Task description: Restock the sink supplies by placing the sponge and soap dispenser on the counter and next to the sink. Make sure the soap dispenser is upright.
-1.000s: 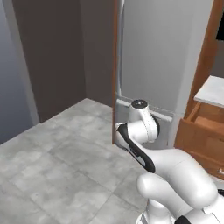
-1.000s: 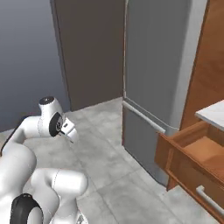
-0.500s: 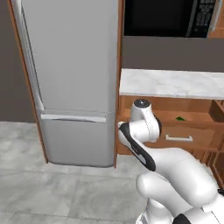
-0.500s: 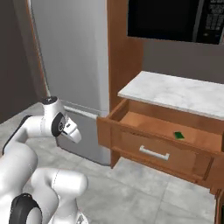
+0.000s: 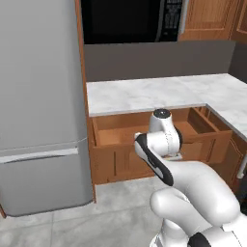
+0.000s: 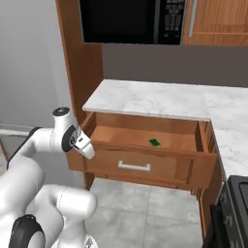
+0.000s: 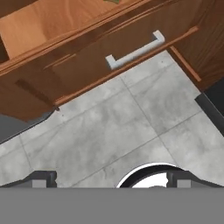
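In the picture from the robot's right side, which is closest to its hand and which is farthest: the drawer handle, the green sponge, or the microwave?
From the gripper:
1. Drawer handle, just to its right on the drawer front.
2. Sponge, farther right, lying inside the open drawer.
3. Microwave, high above the counter, clearly farthest.

The arm is folded up tight, its wrist bent downward. The pincer (image 7: 107, 178) points down, fingertips (image 7: 43, 177) spread wide and holding nothing.

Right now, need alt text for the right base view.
An open wooden drawer under a white marble counter holds a small green sponge. The white robot arm stands at lower left; a black microwave hangs above.
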{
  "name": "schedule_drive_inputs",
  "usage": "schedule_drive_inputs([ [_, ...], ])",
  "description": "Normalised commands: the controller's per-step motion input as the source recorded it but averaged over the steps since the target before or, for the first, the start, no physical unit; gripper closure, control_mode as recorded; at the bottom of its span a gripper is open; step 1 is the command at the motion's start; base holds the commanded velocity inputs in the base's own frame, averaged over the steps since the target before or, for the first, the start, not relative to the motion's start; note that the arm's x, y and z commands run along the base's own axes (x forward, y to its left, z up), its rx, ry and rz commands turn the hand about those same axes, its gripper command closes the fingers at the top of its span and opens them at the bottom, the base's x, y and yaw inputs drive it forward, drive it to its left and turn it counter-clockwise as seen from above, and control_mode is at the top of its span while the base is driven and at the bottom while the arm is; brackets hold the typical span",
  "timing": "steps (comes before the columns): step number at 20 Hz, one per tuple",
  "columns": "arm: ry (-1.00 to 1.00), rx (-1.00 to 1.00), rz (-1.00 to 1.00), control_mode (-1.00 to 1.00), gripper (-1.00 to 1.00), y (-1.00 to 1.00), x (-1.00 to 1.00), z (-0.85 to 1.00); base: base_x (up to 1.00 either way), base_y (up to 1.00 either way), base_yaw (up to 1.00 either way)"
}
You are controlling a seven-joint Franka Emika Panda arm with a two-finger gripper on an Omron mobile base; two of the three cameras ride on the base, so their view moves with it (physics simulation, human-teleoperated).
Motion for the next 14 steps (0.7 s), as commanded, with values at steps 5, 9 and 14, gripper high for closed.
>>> schedule_drive_inputs([
  [5, 0.0, 0.0, 0.0, 1.0, -1.0, 0.0, 0.0, 0.0, 0.51, -0.16, -0.13],
  [9, 0.0, 0.0, 0.0, 1.0, -1.0, 0.0, 0.0, 0.0, 0.58, -0.16, -0.01],
  [14, 0.0, 0.0, 0.0, 1.0, -1.0, 0.0, 0.0, 0.0, 0.55, -0.42, 0.01],
])
